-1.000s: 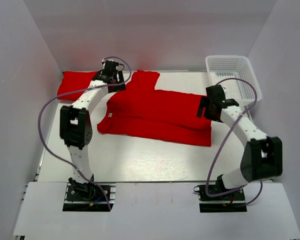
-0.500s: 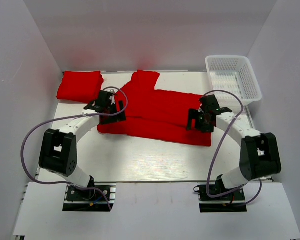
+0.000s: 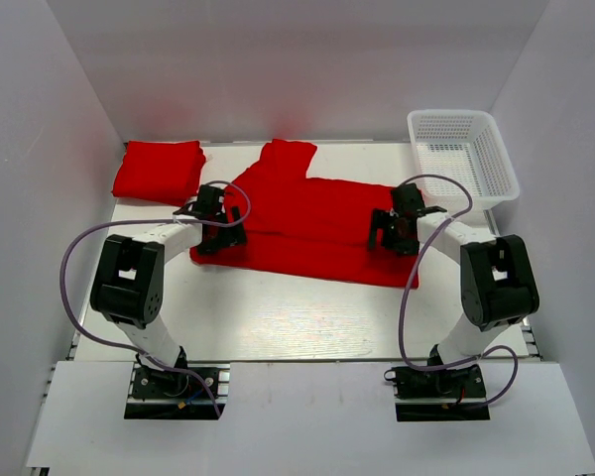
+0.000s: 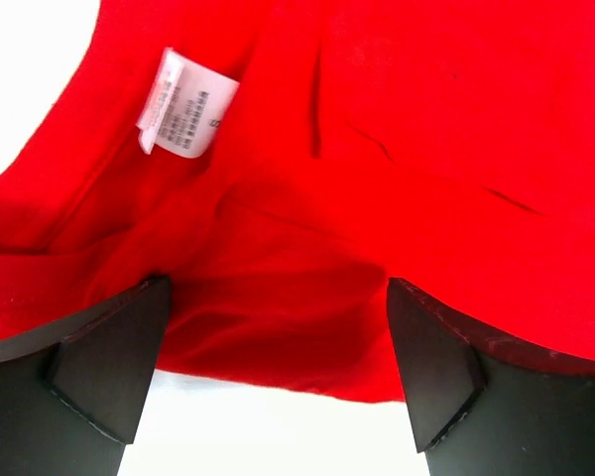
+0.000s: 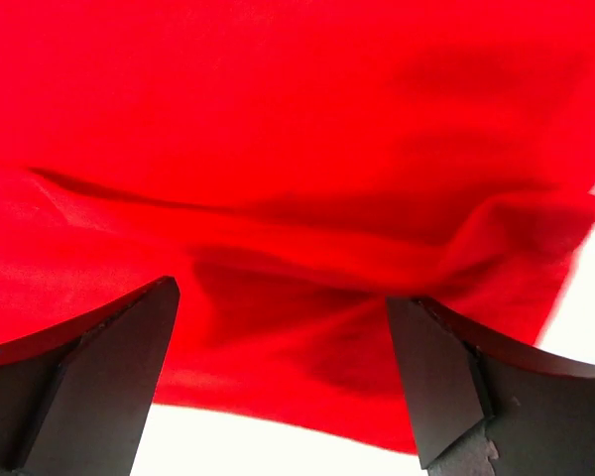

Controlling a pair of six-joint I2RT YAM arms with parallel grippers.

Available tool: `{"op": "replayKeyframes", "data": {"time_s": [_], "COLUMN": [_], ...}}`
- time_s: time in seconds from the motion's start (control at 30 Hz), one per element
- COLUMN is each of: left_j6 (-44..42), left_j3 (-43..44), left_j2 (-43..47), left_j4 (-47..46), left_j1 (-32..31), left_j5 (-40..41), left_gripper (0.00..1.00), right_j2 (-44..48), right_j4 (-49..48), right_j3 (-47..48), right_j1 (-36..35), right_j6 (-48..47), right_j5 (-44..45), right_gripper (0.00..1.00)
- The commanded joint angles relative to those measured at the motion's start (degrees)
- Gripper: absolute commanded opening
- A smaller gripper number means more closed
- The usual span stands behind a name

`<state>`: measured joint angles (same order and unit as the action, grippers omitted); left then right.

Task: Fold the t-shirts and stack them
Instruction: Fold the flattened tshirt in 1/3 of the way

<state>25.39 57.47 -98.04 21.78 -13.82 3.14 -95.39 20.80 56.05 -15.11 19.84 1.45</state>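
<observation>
There are 2 t-shirts: 1 folded t-shirt [image 3: 159, 171], 1 spread t-shirt [image 3: 317, 213]. There is 1 basket [image 3: 451, 115]. There are 2 grippers: left gripper [image 3: 221, 226], right gripper [image 3: 389, 233].

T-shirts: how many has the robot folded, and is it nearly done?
One folded t-shirt sits in the far left corner, so that looks done. A second t-shirt lies partly folded mid-table, with the left gripper and right gripper open over its two ends, gripping nothing. Left: finish folding it and stack it on the first.

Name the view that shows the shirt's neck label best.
Left wrist: the white label lies close and unobstructed on the red shirt, its print visible. The top view does not show it; the left gripper sits over that area. The right wrist shows only red cloth.
</observation>
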Motion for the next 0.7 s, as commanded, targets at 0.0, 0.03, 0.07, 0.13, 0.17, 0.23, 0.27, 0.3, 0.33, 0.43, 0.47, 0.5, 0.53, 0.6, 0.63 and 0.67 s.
{"op": "replayKeyframes", "data": {"time_s": [0.0,0.03,0.07,0.13,0.17,0.23,0.27,0.3,0.33,0.43,0.47,0.5,0.53,0.6,0.63,0.67], "left_j6": [1.2,1.2,1.2,1.2,1.2,1.2,1.2,1.2,1.2,1.2,1.2,1.2,1.2,1.2,1.2,1.2], "left_j3": [-1.8,-2.8,-2.8,-3.5,-3.5,-3.0,-2.4,-2.4,-1.8,-1.0,-0.4,0.2,0.2,0.8,0.8,0.8], "left_j2": [1.1,1.1,1.6,1.6,1.0,1.0,1.6,2.3,3.2,7.1,7.7,8.2,8.2,8.2,7.4,6.7], "left_j4": [0.5,-0.1,-0.1,-0.6,0.3,1.3,1.9,1.9,2.0,0.6,0.5,-0.1,-0.1,-0.1,-0.7,-1.4], "left_j1": [1.6,1.6,2.1,2.7,2.7,2.7,2.7,2.7,2.7,2.7,2.7,2.7,2.7,2.7,2.7,2.7], "left_j5": [3.5,3.5,2.5,1.4,1.3,1.3,1.3,-0.2,-0.9,-2.7,-2.7,-2.7,-2.7,-2.7,-2.7,-2.7], "left_gripper": [1.00,1.00,1.00,1.00,1.00,1.00,1.00,1.00,1.00,1.00,1.00,1.00,1.00,1.00,1.00,1.00], "right_j2": [-0.8,-0.9,-0.9,-1.0,-1.3,-1.0,-1.1,0.5,1.3,5.7,7.4,8.8,9.3,10.8,11.1,11.3], "right_j4": [0.0,0.7,2.1,2.8,4.1,4.9,5.5,5.8,5.8,5.8,6.1,7.3,7.9,8.4,8.1,7.8], "right_j3": [4.8,5.9,6.3,7.1,7.1,7.1,6.8,5.8,5.4,3.2,2.9,2.5,2.4,1.3,1.0,0.5], "right_j1": [0.3,0.2,0.2,0.4,0.4,0.4,0.0,-0.1,-0.2,-0.7,-1.1,-1.5,-1.8,-2.2,-2.6,-2.6], "right_j6": [2.0,2.1,2.1,1.4,1.2,1.2,1.1,0.3,0.0,-3.0,-3.7,-4.9,-5.3,-6.0,-6.1,-6.1], "right_j5": [7.4,9.3,10.1,11.4,11.8,11.6,11.4,9.8,9.0,4.4,2.0,1.7,1.3,1.0,0.8,0.8], "right_gripper": [0.90,0.90,0.90,0.90,0.90,0.90,0.90,0.90,0.90,0.90,0.90,0.90,0.90,0.90,0.90,0.90]}}
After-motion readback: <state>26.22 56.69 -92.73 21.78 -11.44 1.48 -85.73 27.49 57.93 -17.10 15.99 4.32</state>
